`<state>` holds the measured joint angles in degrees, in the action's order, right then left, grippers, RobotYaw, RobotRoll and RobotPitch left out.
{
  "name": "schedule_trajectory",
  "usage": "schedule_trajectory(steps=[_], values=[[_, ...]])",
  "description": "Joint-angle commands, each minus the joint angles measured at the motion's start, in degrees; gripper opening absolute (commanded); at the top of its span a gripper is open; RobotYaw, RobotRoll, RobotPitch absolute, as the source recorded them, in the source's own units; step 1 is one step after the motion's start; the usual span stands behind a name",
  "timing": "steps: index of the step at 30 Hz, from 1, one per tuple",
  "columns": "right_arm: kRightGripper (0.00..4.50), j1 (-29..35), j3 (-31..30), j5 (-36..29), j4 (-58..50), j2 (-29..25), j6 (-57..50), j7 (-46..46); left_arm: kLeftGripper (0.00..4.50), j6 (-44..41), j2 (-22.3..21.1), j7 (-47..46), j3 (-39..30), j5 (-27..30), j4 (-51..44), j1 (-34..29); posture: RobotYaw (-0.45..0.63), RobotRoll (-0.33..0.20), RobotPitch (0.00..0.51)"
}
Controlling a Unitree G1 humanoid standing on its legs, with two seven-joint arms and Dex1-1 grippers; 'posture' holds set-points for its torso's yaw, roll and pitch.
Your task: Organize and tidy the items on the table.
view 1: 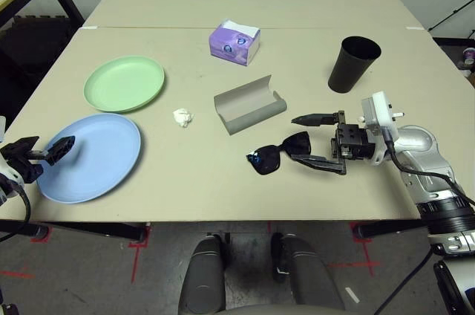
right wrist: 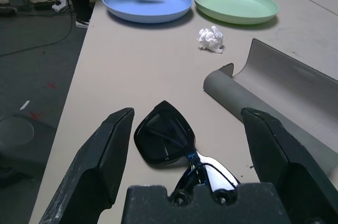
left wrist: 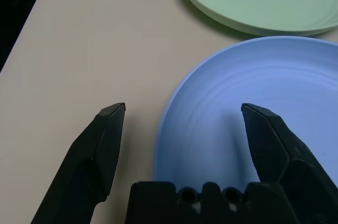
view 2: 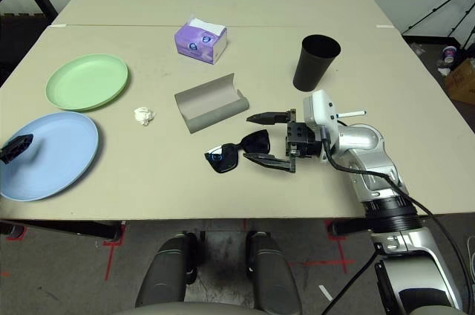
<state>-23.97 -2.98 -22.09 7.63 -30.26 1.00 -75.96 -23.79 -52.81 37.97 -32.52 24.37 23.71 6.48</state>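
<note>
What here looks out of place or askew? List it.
A crumpled tissue lies loose on the table between the green plate and the glasses case. The case lies open and empty, with the sunglasses out beside it.

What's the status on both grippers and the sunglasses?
Right gripper open, above sunglasses, not gripping. Left gripper open at blue plate rim. Case open beside sunglasses; nothing blocking.

even, bright overhead light on the pale beige matte tabletop; shadows soft and short (no glare), wrist views' near black fingers slightly blurred.
</note>
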Motion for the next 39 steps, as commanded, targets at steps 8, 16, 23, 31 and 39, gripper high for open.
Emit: schedule_trajectory(steps=[8, 16, 23, 31, 39], values=[[4.47, 0.8, 0.0, -0.4, -1.2, -0.7, 0.0, 0.0, 4.50, -3.4, -1.0, -2.6, -1.6, -0.3, 3.3, 0.7, 0.02, 0.000, 0.174], [4.47, 0.6, 0.0, -0.3, -1.0, -0.9, 0.0, 0.0, 4.50, -7.7, 0.1, -4.3, -3.3, 1.2, 2.4, 1.1, 0.01, 0.000, 0.174], [4.47, 0.7, 0.1, -0.3, -1.3, -1.1, -0.1, 0.1, 4.50, -9.6, 0.4, -3.7, -2.8, 1.3, 1.8, 0.5, 0.01, 0.000, 0.174], [4.50, 0.3, 0.0, -0.3, -1.3, -1.1, -0.1, 0.3, 2.38, -10.8, 0.0, -2.5, -1.1, 0.4, 0.9, -0.7, 0.01, 0.000, 0.173], [4.50, 0.1, 0.0, -0.2, -1.1, -1.1, 0.1, 0.5, 0.01, -11.8, -0.1, -2.2, -1.0, 0.3, 0.2, -0.4, 0.00, 0.000, 0.169]])
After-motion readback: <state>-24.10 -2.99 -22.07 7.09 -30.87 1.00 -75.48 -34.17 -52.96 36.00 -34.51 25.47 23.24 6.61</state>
